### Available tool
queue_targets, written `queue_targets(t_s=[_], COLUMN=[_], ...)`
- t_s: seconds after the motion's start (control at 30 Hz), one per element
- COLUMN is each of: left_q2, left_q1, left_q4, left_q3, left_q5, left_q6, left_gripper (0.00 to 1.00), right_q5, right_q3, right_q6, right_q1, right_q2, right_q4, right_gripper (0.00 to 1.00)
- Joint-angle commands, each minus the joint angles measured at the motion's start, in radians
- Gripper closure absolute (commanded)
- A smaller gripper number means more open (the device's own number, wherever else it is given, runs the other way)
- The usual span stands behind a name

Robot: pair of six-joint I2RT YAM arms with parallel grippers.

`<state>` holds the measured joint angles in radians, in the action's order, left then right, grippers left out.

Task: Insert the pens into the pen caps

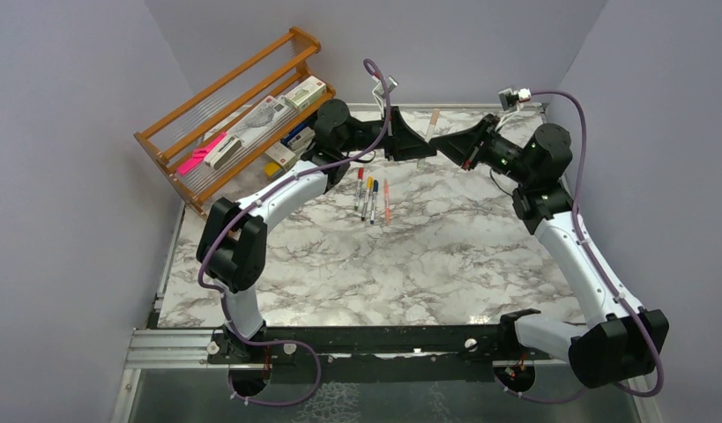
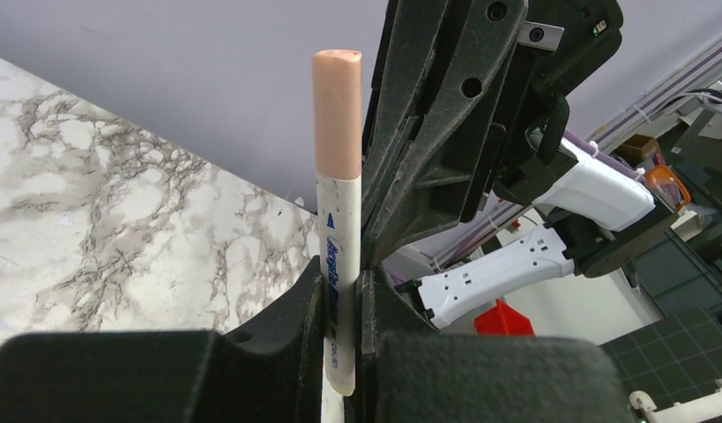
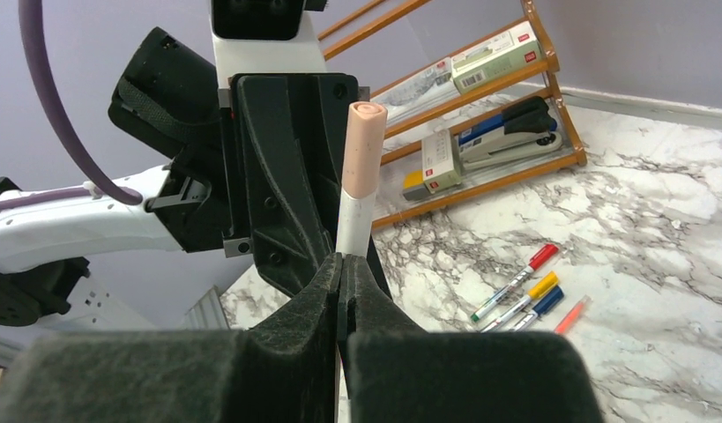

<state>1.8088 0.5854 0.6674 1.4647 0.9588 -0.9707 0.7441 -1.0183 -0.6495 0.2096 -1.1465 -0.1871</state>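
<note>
Midway across the grey-veined white marble tabletop (image 1: 445, 256), four thin marker pens (image 1: 372, 196) lie side by side, nearly parallel. Their coloured ends are red, yellow and dark blue, and the fourth pen is salmon-orange all over.

Beyond them, at the far edge of the table, the two arms meet tip to tip above the surface. The left gripper (image 2: 344, 284) pinches a white-barrelled marker pen (image 2: 342, 231) with blue lettering low on its barrel, its fingers narrowed onto it from both sides. The pen stands out past the fingertips, and a pale pink plastic cap (image 2: 337, 115) sits on its free end. The right gripper (image 3: 341, 264) faces it with its fingers pressed together and nothing between them. Its tips sit right against the white barrel, just below the cap, though actual contact cannot be told.

Farther left, against the wall, stands an orange wooden rack (image 1: 176, 150) holding small boxes.
</note>
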Motion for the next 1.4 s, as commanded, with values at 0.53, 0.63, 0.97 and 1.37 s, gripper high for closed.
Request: queue_targets(t_s=[0.53, 0.63, 0.97, 1.37], left_q2=[-0.096, -0.091, 0.023, 0.215], left_q1=[-0.016, -0.008, 0.004, 0.047], left_q4=[-0.217, -0.470, -0.771, -1.110], left_q3=[-0.194, -0.179, -0.172, 0.077], left_q5=[-0.291, -0.470, -0.753, -0.848], left_q6=[0.279, 0.413, 0.473, 0.484], left_gripper=[1.00, 1.00, 1.00, 0.99], right_q5=[-0.337, -0.420, -0.333, -0.318], right_q3=[-0.140, -0.144, -0.115, -0.099], right_q6=[0.086, 0.109, 0.099, 0.106], right_q1=[0.039, 0.039, 0.039, 0.038], right_q2=[0.103, 0.112, 0.081, 0.072], right_q4=[0.456, 0.514, 0.523, 0.526], right_gripper=[0.59, 0.59, 0.61, 0.64])
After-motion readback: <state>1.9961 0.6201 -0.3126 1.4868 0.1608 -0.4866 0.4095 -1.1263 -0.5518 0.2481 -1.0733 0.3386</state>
